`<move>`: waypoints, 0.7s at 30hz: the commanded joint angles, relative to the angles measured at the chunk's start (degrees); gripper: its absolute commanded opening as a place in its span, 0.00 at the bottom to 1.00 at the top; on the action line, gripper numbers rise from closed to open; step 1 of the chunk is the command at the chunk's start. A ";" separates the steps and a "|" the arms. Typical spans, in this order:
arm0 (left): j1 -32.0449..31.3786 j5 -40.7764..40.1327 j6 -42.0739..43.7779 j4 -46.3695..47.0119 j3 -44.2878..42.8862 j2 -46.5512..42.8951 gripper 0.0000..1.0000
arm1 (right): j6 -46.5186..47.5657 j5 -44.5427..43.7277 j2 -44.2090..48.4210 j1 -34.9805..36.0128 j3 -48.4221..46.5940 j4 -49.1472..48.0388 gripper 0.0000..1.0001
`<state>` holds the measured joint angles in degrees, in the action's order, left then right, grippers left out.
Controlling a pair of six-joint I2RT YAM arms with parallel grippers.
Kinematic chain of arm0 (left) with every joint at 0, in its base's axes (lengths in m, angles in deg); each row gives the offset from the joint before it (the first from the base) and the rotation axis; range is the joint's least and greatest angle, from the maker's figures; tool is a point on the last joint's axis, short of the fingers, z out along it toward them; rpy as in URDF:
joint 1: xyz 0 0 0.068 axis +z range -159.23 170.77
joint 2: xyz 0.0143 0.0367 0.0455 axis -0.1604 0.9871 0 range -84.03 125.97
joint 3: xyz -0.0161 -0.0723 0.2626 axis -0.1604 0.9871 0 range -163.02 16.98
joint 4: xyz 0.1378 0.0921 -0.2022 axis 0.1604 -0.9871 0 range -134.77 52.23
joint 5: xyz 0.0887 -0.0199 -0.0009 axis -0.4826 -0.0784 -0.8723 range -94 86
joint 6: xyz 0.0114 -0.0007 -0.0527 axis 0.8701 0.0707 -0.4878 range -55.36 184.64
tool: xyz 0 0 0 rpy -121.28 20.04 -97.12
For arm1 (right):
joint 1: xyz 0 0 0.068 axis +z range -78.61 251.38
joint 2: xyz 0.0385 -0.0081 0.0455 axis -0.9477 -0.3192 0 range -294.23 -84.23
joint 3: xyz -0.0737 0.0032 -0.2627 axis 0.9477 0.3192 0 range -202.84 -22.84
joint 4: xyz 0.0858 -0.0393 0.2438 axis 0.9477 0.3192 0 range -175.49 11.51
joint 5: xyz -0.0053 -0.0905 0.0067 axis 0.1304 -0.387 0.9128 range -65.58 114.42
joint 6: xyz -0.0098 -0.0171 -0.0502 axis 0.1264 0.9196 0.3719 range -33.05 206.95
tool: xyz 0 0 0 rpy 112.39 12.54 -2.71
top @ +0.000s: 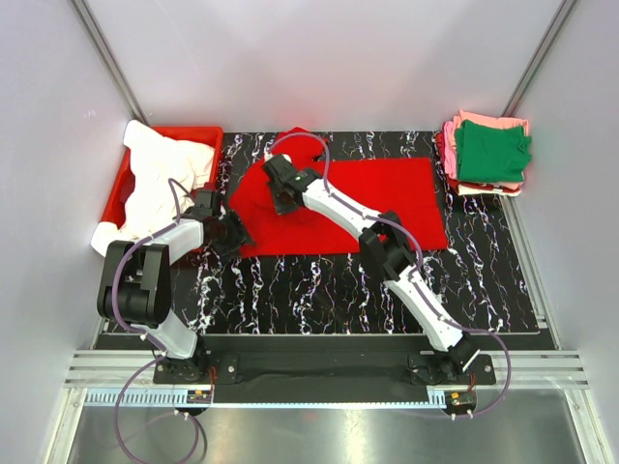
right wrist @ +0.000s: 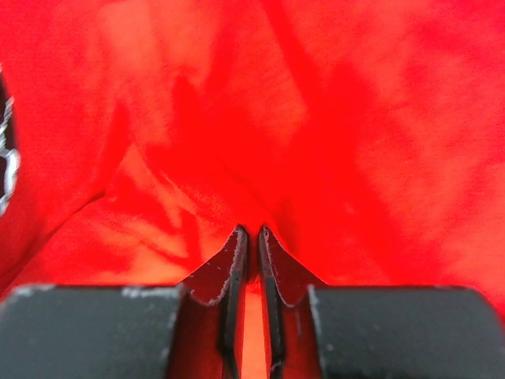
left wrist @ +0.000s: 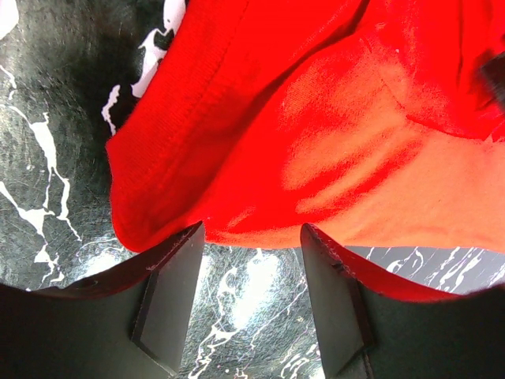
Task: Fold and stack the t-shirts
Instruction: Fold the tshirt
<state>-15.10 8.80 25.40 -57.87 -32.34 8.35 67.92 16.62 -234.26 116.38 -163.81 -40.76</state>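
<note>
A bright red t-shirt (top: 387, 203) lies spread across the black marbled mat (top: 329, 290). My right gripper (top: 283, 201) reaches over its left part and is shut on a pinch of the red cloth (right wrist: 355, 118); a fold shows between the nearly touching tips (right wrist: 250, 230). At the shirt's lower left corner sits my left gripper (top: 235, 235), open. Its fingertips (left wrist: 252, 233) stand at the hem of the red cloth (left wrist: 316, 118), with bare mat between them. A green t-shirt (top: 493, 150) tops a folded stack over pink (top: 479, 121) and cream ones, back right. A white t-shirt (top: 164, 174) spills from the bin.
A rigid red plastic bin (top: 184, 130) stands at the back left, touching the mat's edge. Grey walls close in on both sides and at the back. Both arm bases sit on a rail at the near edge.
</note>
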 commanded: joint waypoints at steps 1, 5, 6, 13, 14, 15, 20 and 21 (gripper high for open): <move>0.60 -4.97 1.89 -2.75 1.86 1.40 0.59 | 1.71 1.37 3.00 -2.89 -2.47 -2.63 0.16; 0.51 -4.97 1.80 -2.93 1.77 1.31 0.59 | 3.99 1.03 2.12 -4.74 -2.73 -5.71 0.10; 0.59 -5.06 1.89 -2.84 1.77 1.31 0.58 | 4.43 0.76 2.03 -5.26 -2.65 -7.80 0.10; 0.51 -5.42 2.07 -3.72 0.90 2.10 0.58 | 11.37 -1.17 -1.48 -9.74 -4.92 -21.60 0.11; 0.51 -5.41 2.15 -4.16 0.81 2.28 0.58 | 11.99 -1.52 -2.36 -10.53 -6.06 -22.57 0.18; 0.51 -5.41 2.24 -4.16 0.46 2.37 0.58 | 12.34 -1.87 -4.19 -10.80 -8.86 -23.71 0.50; 0.51 -5.15 2.42 -5.03 -0.07 2.72 0.58 | 13.40 -6.16 -4.93 -12.03 -11.26 -25.22 0.93; 0.51 -5.06 2.33 -5.21 -0.07 2.63 0.58 | 13.31 -7.66 -4.22 -12.47 -10.30 -25.13 0.94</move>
<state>-15.10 8.49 25.60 -58.74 -32.88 8.72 79.48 14.07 -239.77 104.27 -172.55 -61.65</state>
